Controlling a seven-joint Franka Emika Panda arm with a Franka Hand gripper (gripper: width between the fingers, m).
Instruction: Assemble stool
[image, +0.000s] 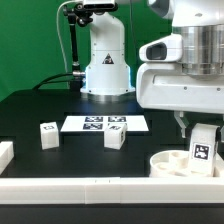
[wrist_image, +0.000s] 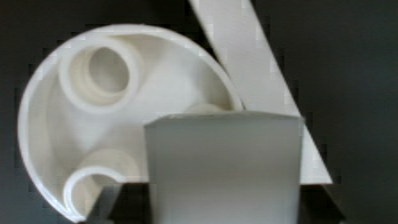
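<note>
Black desk (image: 40, 105), green backdrop. End effector (image: 201, 127) clamped on stool leg (image: 202, 150), held upright, long axis vertical, over round seat (image: 170, 163) directly below. Two loose legs (image: 48, 135) well away, beside marker board (image: 103, 123).

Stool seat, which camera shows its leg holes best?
The wrist view. It looks down onto the seat and shows two round holes clearly, though the leg held in the claw covers part. The exterior view shows the seat only side-on, low at the exterior view's right, partly behind that leg.
</note>
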